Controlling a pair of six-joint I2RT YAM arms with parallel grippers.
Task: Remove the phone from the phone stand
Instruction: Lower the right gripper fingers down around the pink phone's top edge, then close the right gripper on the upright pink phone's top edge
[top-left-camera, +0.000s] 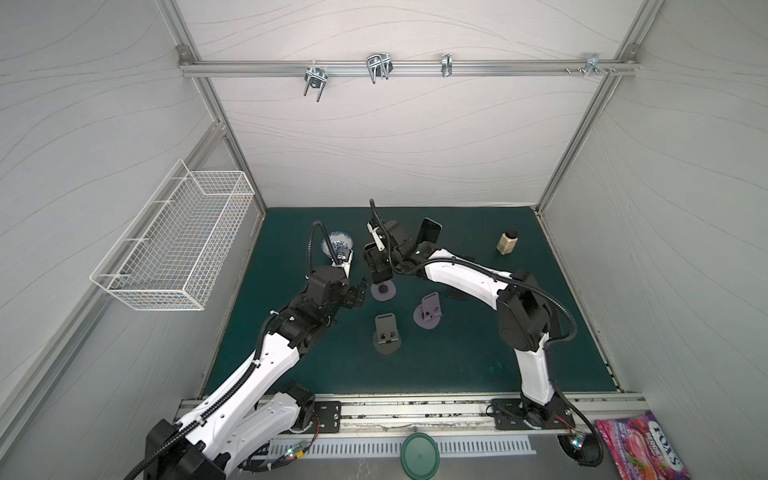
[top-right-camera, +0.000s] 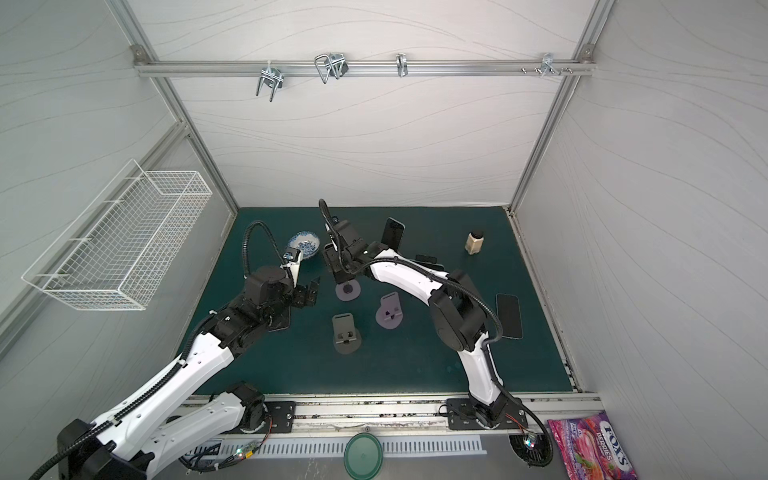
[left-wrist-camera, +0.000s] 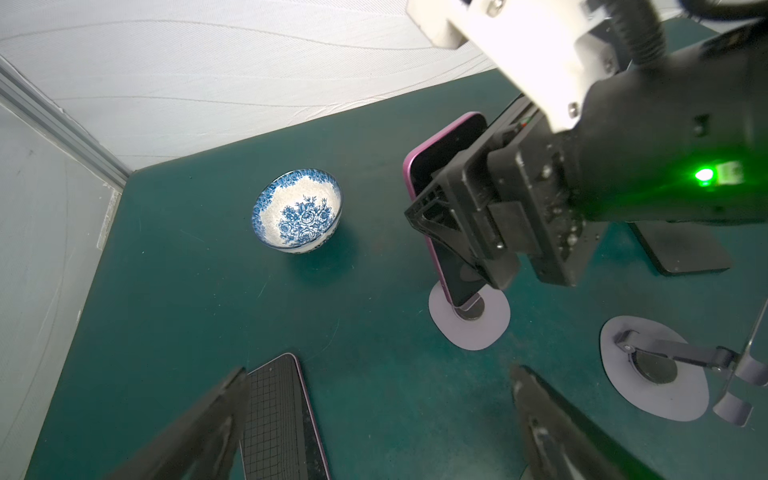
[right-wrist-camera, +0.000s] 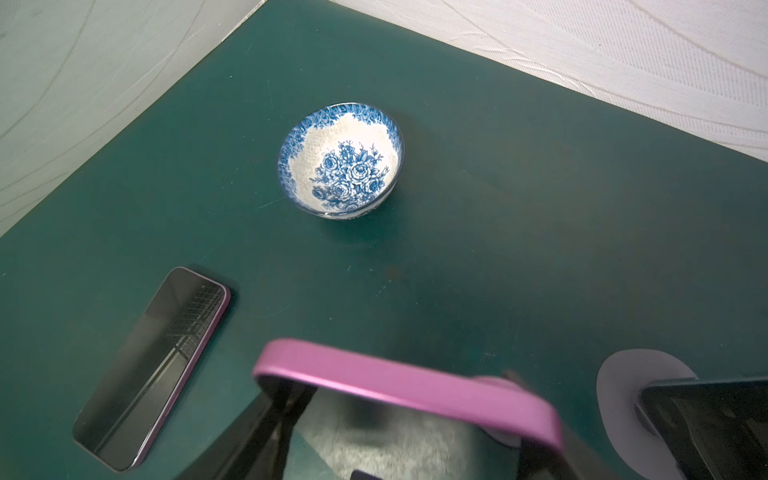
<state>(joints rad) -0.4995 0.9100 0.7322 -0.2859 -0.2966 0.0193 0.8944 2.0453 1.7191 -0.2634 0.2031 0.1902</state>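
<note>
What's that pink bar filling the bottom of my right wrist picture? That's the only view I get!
Observer: That's the top edge of the pink phone. The left wrist view shows its bottom end sitting on a phone stand.
Operator: Is my gripper holding it?
Observer: The right gripper has its jaws on either side of the phone, but I cannot tell if they squeeze it yet.
Operator: What about the other arm?
Observer: The left gripper is open and empty, near the stand but not touching it.
</note>
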